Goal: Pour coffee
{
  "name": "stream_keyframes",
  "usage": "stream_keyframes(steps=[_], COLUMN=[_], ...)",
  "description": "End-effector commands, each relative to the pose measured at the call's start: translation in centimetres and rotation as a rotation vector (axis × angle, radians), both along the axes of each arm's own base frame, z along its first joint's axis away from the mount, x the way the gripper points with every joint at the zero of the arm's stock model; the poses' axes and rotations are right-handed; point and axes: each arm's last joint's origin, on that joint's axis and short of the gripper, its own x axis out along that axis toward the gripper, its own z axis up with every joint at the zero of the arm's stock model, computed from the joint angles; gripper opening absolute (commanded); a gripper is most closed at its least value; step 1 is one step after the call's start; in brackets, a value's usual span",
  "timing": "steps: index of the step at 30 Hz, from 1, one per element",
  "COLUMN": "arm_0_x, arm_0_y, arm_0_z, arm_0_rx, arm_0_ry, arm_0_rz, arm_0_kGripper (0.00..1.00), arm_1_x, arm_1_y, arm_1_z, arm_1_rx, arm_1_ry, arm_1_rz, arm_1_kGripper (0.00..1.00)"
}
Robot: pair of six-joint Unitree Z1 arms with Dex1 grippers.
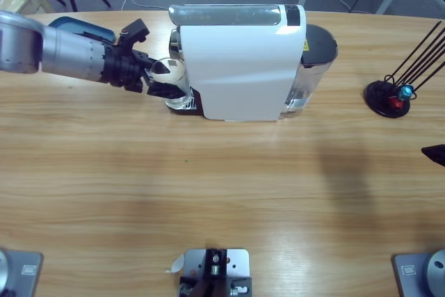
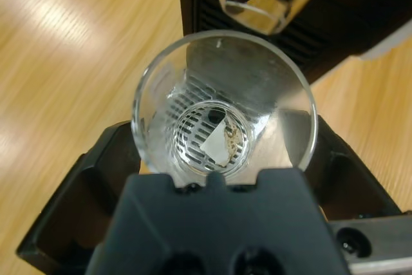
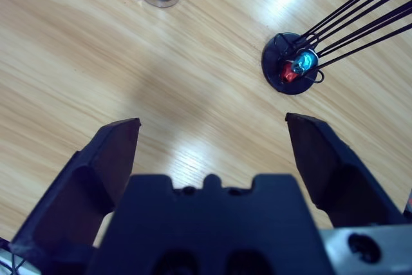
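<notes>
Left gripper [image 1: 158, 78] clamped on a clear glass cup [image 2: 224, 104] at the coffee machine [image 1: 240, 62] front, over the slotted drip tray [image 2: 257, 17]. Cup upright, mouth up, long axis vertical; it looks empty. Open wooden table [image 1: 208, 186] toward the near edge. Right gripper [image 3: 212, 143] spread wide above bare wood, near a black wire stand [image 3: 293, 69]

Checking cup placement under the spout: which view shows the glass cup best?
Left wrist view: it looks straight into the glass cup between the left gripper jaws, over the drip grate. The high view shows it partly hidden beside the coffee machine. The right wrist view misses it.
</notes>
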Motion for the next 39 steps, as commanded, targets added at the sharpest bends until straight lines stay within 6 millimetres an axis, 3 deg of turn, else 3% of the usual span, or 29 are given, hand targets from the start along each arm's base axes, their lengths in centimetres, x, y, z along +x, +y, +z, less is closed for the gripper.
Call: stream_keyframes(steps=[1,8,13,20,26,34,39], arm_0_x=[0.8,-0.3,-0.9,-1.2,-3.5,-6.8,-11.0], arm_0_y=[-1.5,-1.2,-0.6,-0.3,1.9,6.5,8.0], arm_0_z=[-1.5,-1.5,-0.8,1.0,2.7,6.5,8.8], arm_0_rx=[-0.008,-0.014,0.0,-0.02,-0.057,-0.033,0.01], arm_0_ry=[0.041,0.06,0.036,-0.024,-0.04,-0.134,-0.085], arm_0_rz=[-0.033,-0.052,-0.032,-0.016,-0.013,0.121,0.132], arm_0_kGripper=[0.904,0.905,0.968,1.0,1.0,1.0,1.0], arm_1_x=[-0.2,-0.2,-0.2,-0.3,-0.2,-0.3,0.7], arm_1_y=[-0.4,-0.4,-0.4,-0.5,-0.4,-0.6,0.7], arm_1_z=[-0.5,-0.5,-0.5,-0.5,-0.6,-0.5,2.2], arm_1_rx=[-0.004,-0.004,-0.003,-0.009,-0.012,-0.003,0.067], arm_1_ry=[-0.008,-0.009,-0.007,-0.002,0.001,-0.009,-0.068], arm_1_rz=[-0.016,-0.016,-0.014,-0.014,-0.013,-0.015,-0.055], arm_1_kGripper=[0.973,0.974,0.973,0.977,0.999,1.0,1.0])
